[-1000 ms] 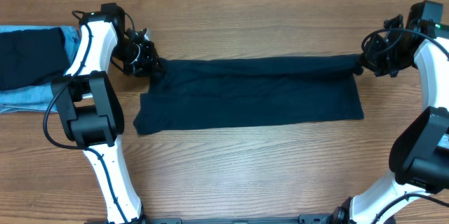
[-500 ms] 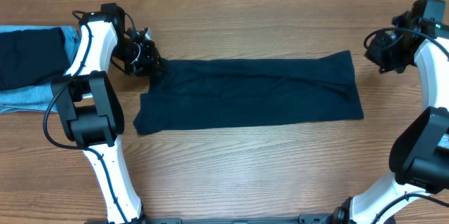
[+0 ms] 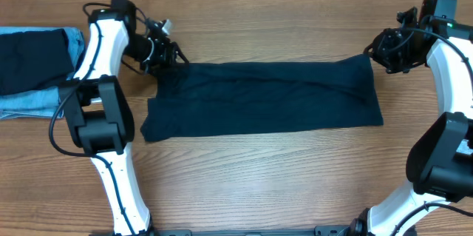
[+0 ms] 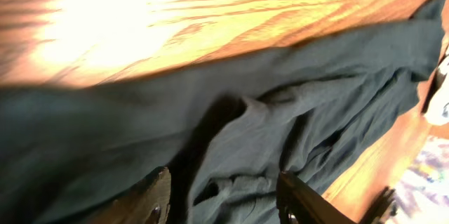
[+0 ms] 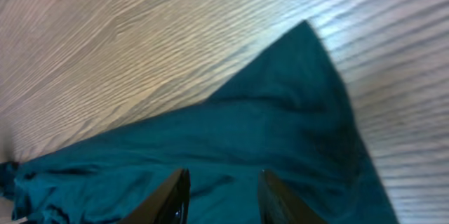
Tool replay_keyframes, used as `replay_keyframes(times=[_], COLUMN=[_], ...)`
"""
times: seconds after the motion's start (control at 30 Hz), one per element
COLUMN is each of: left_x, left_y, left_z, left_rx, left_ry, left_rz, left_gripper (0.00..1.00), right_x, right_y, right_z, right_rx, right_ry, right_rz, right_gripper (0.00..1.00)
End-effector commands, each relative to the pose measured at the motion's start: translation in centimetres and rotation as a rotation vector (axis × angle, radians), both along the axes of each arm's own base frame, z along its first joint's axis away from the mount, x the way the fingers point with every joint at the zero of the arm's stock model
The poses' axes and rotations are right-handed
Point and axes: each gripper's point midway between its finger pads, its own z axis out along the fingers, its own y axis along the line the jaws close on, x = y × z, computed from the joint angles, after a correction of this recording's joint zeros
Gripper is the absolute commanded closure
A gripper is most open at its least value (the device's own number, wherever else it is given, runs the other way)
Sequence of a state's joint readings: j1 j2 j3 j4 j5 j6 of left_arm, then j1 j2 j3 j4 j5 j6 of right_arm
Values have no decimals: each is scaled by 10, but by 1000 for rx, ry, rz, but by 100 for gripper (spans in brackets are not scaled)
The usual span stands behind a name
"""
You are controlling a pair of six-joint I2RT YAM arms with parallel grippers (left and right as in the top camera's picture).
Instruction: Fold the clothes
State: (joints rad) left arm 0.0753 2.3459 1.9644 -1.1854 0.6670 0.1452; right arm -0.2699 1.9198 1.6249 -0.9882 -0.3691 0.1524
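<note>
Grip is gone on both sides. Your shirt (image 3: pixel 259 99) lies flat across the middle of the table (image 3: pixel 259 184), folded into a long dark navy band, and neither arm is holding it.

A second ago your right gripper (image 3: pixel 378 49) was pinching the far right corner and pulling the top edge taut. Now that corner lies loose on the wood, and the gripper hangs just beside it with its jaws apart. In the right wrist view its fingers (image 5: pixel 174 194) stand spread above the cloth, with the pointed corner lying beyond them.

Your left gripper (image 3: pixel 171 49) was down on the far left corner a second ago. It has since lifted off and shifted toward the far side of the table, and the corner has stayed where it was. The left wrist view shows its fingers (image 4: pixel 156 197) parted over rumpled cloth, with nothing clamped between them.

At the left edge of the table, a dark navy piece (image 3: pixel 29 58) rests on light blue denim (image 3: pixel 33 103), unmoved and well apart from the shirt.
</note>
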Motion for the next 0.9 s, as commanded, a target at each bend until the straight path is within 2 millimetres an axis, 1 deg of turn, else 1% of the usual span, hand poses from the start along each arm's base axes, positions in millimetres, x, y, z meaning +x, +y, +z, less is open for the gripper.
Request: replay_keyframes(times=[0.0,0.07,0.1,0.17,0.27,0.4,0.43,0.47,0.5,0.53,0.6,0.67,0.73,0.77,0.8,0.83,0.87], left_x=[1,3,5,13,20,26,26,25,23,21,17,14,10,9,7,5,4], left_y=[-16,-20,-19,-14,-10,-9,-9,-9,-9,-9,-9,-10,-9,-9,-13,-19,-25], left_z=[-10,-19,-22,-27,-29,-29,-29,-29,-29,-30,-30,-30,-30,-30,-29,-28,-26], left_rx=[121,234,282,390,456,463,463,464,464,464,459,457,458,454,428,391,356], left_ry=[-55,-82,-94,-103,-116,-139,-139,-136,-128,-120,-104,-92,-78,-70,-69,-79,-91], left_rz=[-120,-171,-181,-150,-116,-104,-106,-109,-112,-113,-117,-120,-124,-125,-135,-165,-196], left_gripper=[44,46,49,53,56,57,65,70,80,85,91,95,95,88,73,62,54], right_x=[5,4,4,3,2,0,0,0,0,0,0,0,0,0,0,0,-1], right_y=[0,0,1,1,1,2,2,2,2,2,2,2,2,2,2,2,2], right_z=[10,9,9,9,8,8,8,8,8,8,8,8,8,8,8,7,7], right_rx=[-4,-4,-4,-3,0,1,1,1,1,1,2,1,2,2,2,2,2], right_ry=[-34,-32,-31,-27,-19,-12,-13,-13,-12,-12,-13,-12,-13,-11,-11,-9,-9], right_rz=[6,7,7,7,7,7,7,7,7,7,7,7,7,7,7,7,7], right_gripper=[65,65,65,65,65,65,65,65,65,65,65,65,65,65,65,65,65])
